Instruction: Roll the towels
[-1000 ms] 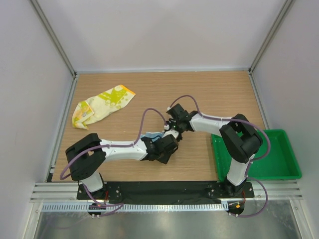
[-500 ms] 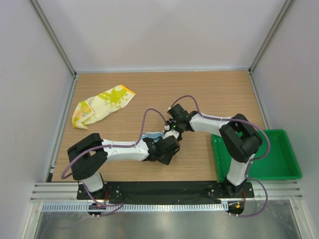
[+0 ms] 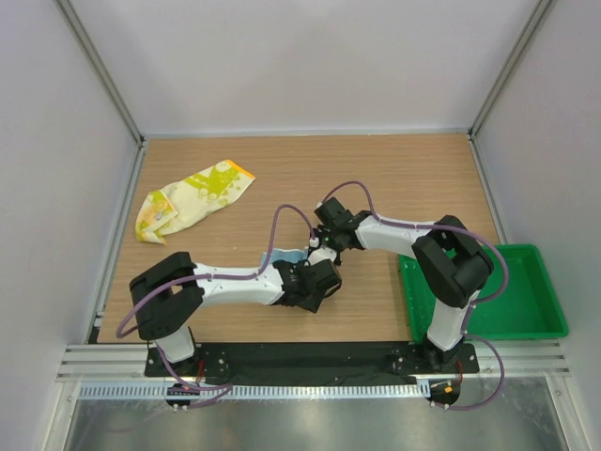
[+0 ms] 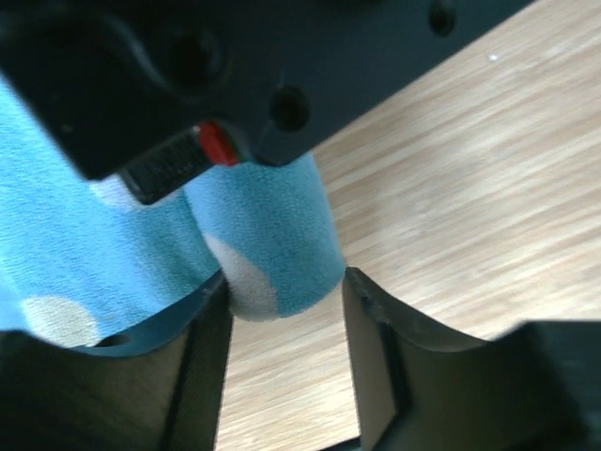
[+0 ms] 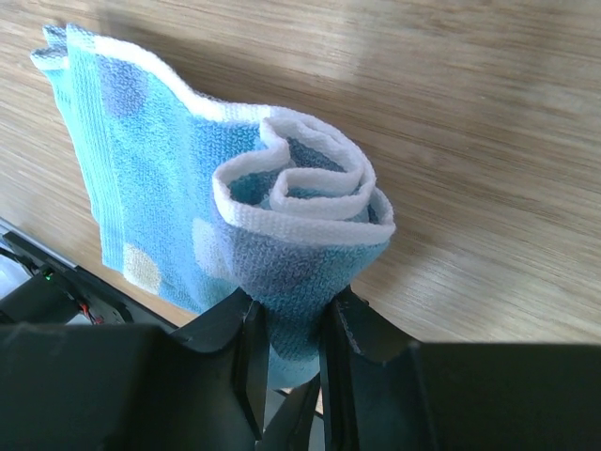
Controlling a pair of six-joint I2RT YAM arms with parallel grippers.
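So far: one of the two towels is partly rolled, and neither looks finished.
Table: a wooden top fills the middle of the top view, and both arms reach in to its centre.
Green tray: it sits at the lower right of the top view, beside the right arm's base and well apart from both towels.
Yellow towel: it lies loose and crumpled at the upper left of the top view, far from either gripper and not rolled at all.
Blue towel: it is at the table's centre, between the two grippers. In the right wrist view one end is wound into a loose spiral at mid-frame, and a flat tail trails to the upper left on the wood.
Right gripper: its jaws are pressed onto the base of the spiral, pinching the roll.
Left gripper: its jaws are spread at the lower centre of the left wrist view. The rolled end hangs between them, and looks to fill the gap between the fingertips.
Done: the first turns of the blue roll.
Remaining: by this judgement, the blue tail needs winding in, then the whole yellow towel.
Hidden: in the top view the arms cover nearly all of the blue cloth. A dark body with a red spot blocks the upper half of the left wrist view. Whether the left finger touches the cloth cannot be told.
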